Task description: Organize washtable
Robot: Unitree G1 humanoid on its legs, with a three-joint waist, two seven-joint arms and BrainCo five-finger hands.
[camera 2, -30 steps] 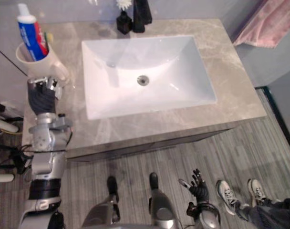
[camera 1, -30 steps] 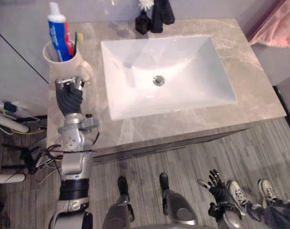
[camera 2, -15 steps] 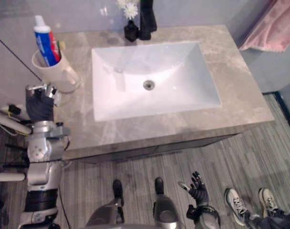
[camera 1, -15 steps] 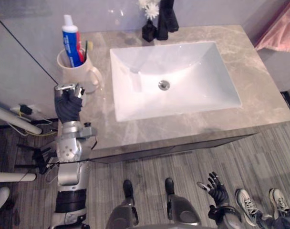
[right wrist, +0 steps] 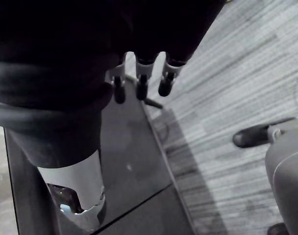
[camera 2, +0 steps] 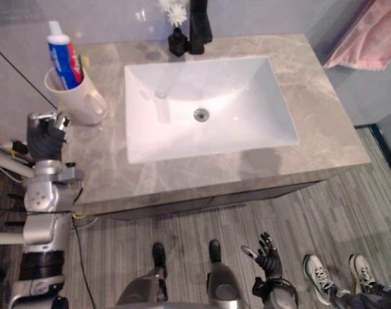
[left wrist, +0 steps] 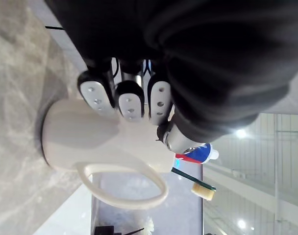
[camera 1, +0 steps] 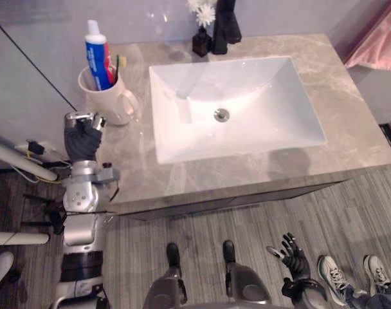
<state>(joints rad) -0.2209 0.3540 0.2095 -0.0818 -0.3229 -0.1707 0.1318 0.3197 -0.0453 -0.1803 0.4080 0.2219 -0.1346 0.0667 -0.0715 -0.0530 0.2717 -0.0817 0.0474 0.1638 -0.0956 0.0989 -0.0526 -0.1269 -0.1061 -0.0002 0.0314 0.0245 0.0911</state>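
Left eye view: my left hand (camera 1: 83, 134) curled, empty, just beside mug (camera 1: 107, 100) at back-left corner of table (camera 1: 350, 125); right hand (camera 1: 290, 250) slack, spread, low. Judgement: uncurl first, approach handle (camera 1: 132, 103) gently, avoid tipping toothpaste (camera 1: 96, 55).

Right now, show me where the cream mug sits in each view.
Left eye view: mug at the counter's back left corner, left of the sink.
Right eye view: mug in that same corner.
Left wrist view: mug just past the left hand, handle loop showing.
Right wrist view: right hand over the floor.
Shared landmark: toothpaste tube standing in the mug.
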